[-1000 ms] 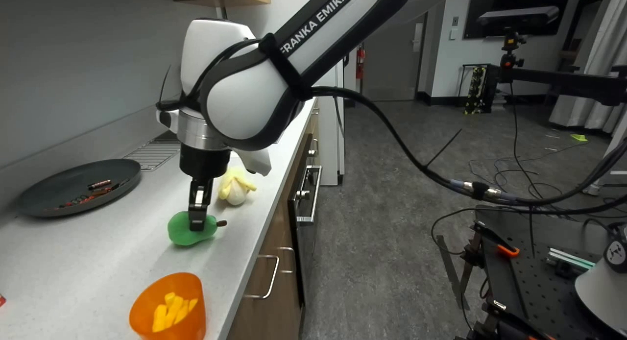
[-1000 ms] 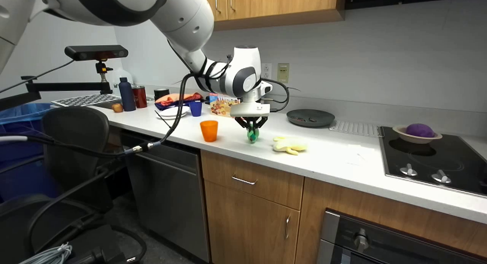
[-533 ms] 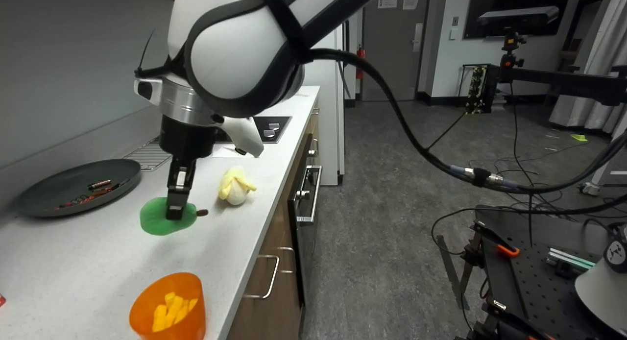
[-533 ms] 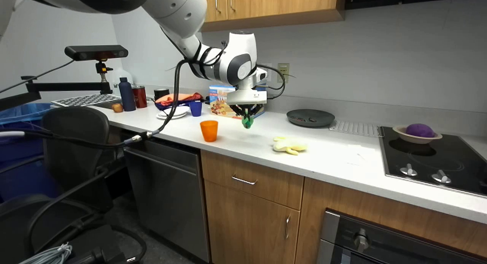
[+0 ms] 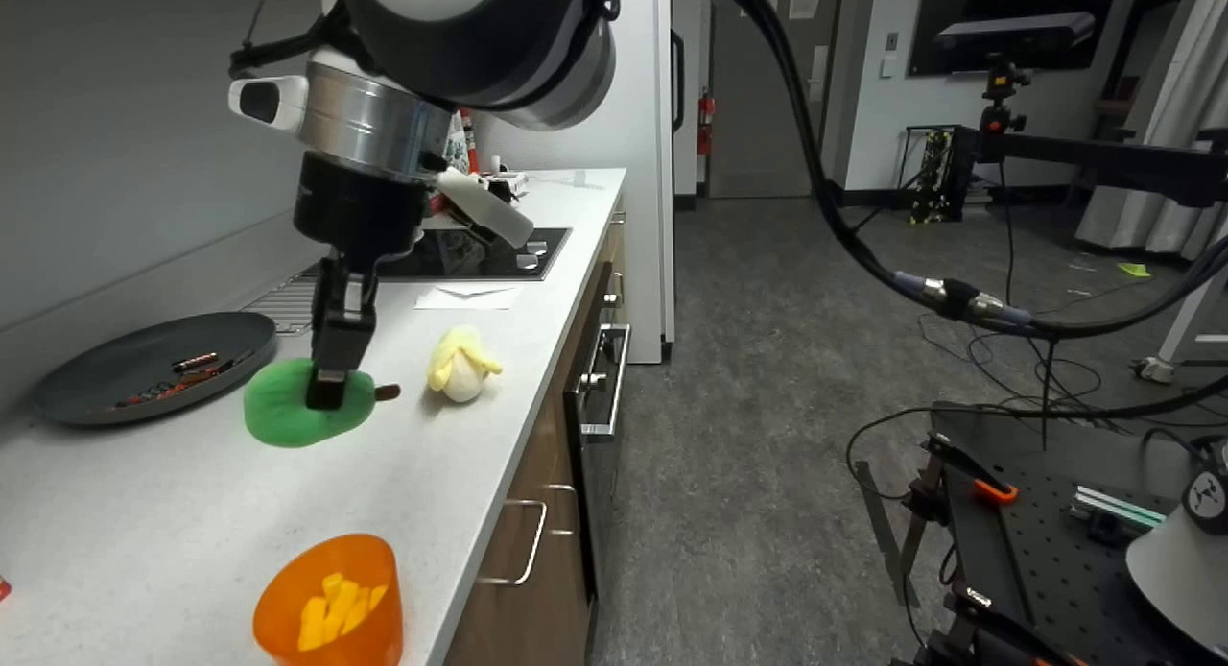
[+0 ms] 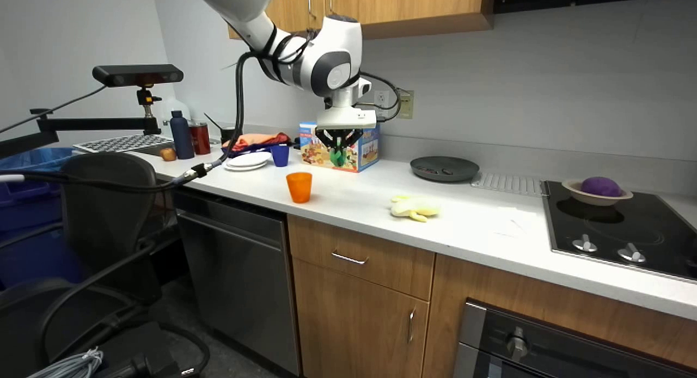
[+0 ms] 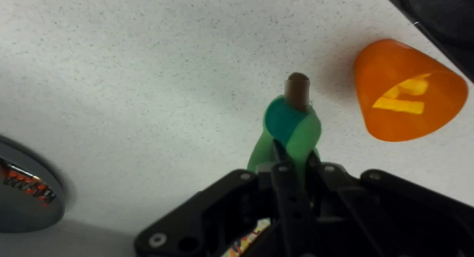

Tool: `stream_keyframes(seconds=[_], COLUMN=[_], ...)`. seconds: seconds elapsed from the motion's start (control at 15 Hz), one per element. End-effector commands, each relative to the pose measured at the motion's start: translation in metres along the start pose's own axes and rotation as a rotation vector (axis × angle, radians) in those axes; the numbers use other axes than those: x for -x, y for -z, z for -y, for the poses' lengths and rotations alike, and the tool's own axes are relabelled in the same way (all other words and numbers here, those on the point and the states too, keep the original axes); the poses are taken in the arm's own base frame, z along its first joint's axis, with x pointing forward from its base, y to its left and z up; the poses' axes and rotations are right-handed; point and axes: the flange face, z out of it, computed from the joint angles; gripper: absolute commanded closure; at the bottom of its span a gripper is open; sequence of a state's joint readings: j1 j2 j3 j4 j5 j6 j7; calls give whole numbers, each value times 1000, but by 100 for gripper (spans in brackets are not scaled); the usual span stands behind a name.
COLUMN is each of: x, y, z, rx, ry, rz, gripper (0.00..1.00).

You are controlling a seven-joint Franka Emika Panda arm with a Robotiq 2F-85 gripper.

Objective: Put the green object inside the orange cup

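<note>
In an exterior view, a bright green pear-shaped lump with a stubby brown stem hangs clear of the white speckled surface, pinched across its middle by black jaws closed in on both flanks. It lies on its side, stem roughly toward the surface's front edge; presumably the middle offers the surest squeeze. Well apart, a bright orange glossy plastic cup holds yellow strips, which may leave the lump perching high rather than sinking in.

In an exterior view, the lump shows against a colourful printed cardboard box, seemingly above the level of the cup's rim, presumably so that it can pass over. The cup stands upright near the front edge with room around it, handy for a release from above.

In the wrist view, the jaws come in from the bottom with the lump between them, and the cup sits off to the right. This reads as the carrying step: a sideways move remains, and likely a tilt, since lowering the lump lengthwise across the mouth could catch the rim.
</note>
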State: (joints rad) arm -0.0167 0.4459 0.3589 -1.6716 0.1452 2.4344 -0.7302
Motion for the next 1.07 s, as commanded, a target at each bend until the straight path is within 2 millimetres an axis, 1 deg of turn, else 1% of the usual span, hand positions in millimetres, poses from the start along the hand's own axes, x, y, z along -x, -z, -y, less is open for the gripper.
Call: stream_keyframes(seconds=[0.0,0.13,0.4,0.6,0.8,1.0], x=[5,2,-6,-12,-8,-3], y=[15,13,0,-10,-11,-11], z=[17,23,34,45,62,72], rx=[-94,-123,-129,-167,-200,-238], ry=[94,139,192,208,237,240], rz=[26,38,16,25,41,85], gripper=[97,97,97,97,97,97])
